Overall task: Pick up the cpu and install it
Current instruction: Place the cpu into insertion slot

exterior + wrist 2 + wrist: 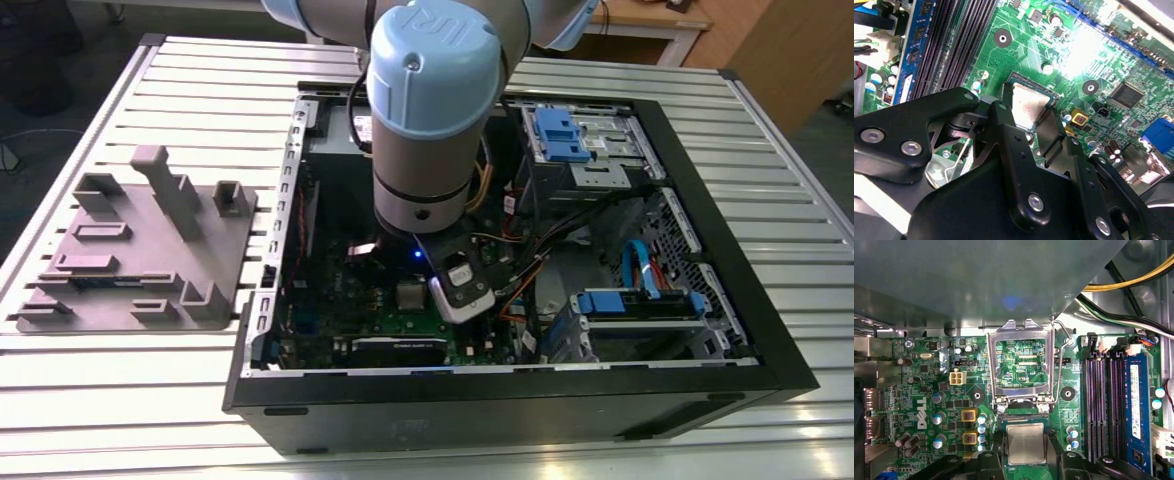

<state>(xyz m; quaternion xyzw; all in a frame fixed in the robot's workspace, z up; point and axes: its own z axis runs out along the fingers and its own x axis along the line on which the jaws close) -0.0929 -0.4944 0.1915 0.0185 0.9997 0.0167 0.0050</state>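
Gripper (1030, 122), black fingers (1004, 131) pinching small flat silver-grey square cpu (1029, 102) by opposite edges over green board (1019, 45); likely light, rigid, fragile.

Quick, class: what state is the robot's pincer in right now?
Pincer: part open, holding the cpu.

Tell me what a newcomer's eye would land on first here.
The big pale-blue robot arm reaches down into the open computer case at the middle of the exterior view. In the first wrist view, the silver cpu stands out on the green motherboard, right at the black gripper and beside the opened socket frame.
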